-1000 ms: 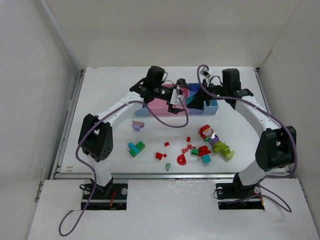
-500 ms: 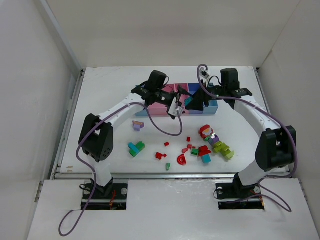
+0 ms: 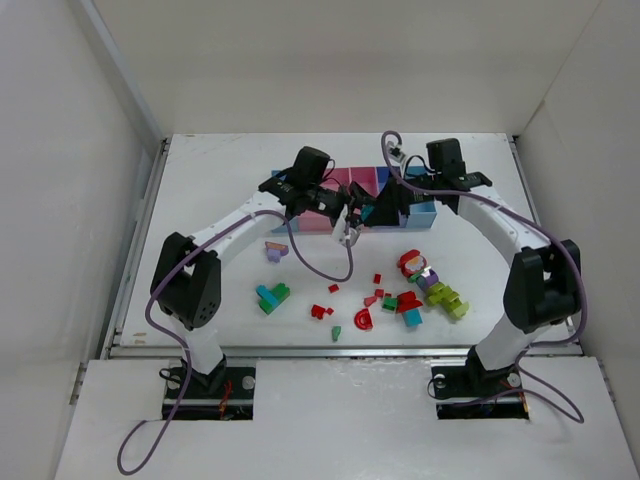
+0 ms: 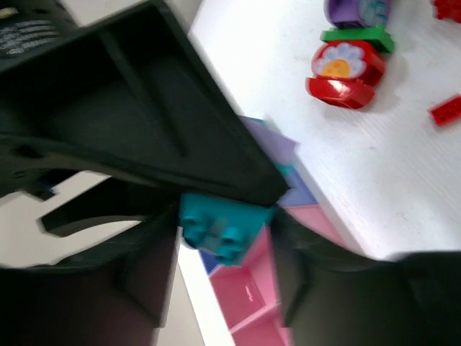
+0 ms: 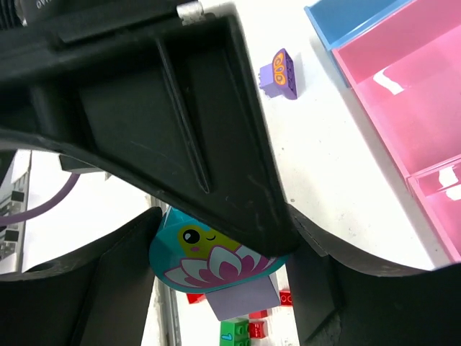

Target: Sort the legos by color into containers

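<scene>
1. The top view looks down from above and behind the bases of the arms, facing the far side. It stands well back and takes in the whole worktop [image 3: 220, 180], with the containers [image 3: 345, 178] at far centre.
2. The left wrist view sits hard behind the left hand [image 4: 223, 252]. Blurred dark fingers clamping a teal brick [image 4: 220, 227] fill most of the frame. It faces right and near, toward a red flower piece [image 4: 340, 68].
3. The right wrist view sits equally close behind the right hand [image 5: 216, 277], which grips a teal flower piece [image 5: 216, 263]. It faces left, toward a purple piece [image 5: 279, 73].
4. All three views share the containers' pink bins. The red flower piece [image 3: 409, 262] and the purple piece [image 3: 276, 250] also show from the top.
</scene>
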### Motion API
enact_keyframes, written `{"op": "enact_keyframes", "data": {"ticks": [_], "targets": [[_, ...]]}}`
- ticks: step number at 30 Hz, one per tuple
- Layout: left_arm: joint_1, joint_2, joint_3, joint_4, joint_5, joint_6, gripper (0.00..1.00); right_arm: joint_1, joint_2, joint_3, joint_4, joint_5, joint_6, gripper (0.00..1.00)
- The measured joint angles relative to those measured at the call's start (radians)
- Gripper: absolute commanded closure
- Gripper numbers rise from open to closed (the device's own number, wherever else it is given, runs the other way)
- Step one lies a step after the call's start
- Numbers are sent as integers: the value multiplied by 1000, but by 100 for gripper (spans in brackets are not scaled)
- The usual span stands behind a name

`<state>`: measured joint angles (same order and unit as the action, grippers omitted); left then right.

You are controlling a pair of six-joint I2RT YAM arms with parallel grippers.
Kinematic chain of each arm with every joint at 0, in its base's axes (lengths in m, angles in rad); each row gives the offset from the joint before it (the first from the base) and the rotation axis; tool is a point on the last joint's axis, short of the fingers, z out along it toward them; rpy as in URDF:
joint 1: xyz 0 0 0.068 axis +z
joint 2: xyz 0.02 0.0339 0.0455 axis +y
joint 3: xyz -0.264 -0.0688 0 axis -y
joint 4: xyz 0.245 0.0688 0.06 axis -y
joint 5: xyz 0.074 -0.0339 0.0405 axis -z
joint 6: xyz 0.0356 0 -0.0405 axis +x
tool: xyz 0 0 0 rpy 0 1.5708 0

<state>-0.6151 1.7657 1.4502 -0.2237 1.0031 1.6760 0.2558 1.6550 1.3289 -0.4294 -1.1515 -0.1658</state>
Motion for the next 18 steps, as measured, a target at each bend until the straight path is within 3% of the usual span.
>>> {"op": "enact_keyframes", "data": {"ticks": [7,8,11,12,14,16,18], "targets": [[-2,-2,-2,-84,-11,101,89,8,14,10,-51,0,-26,76],[-2,-2,-2,-92,-11,108,97,10,16,10,-56,0,-27,76],[-2,-2,-2,-111,-16,120,100,15,26,15,-69,0,-34,71],[-2,-2,-2,-117,-17,123,100,17,29,17,-76,0,-37,67],[-2,-2,-2,-124,-20,126,100,19,34,21,-87,-1,-42,37],[-2,-2,-2,-129,-23,128,100,20,40,25,-96,0,-46,0],[-8,-2,-2,-128,-24,127,100,22,48,32,-99,-1,-50,0]]}}
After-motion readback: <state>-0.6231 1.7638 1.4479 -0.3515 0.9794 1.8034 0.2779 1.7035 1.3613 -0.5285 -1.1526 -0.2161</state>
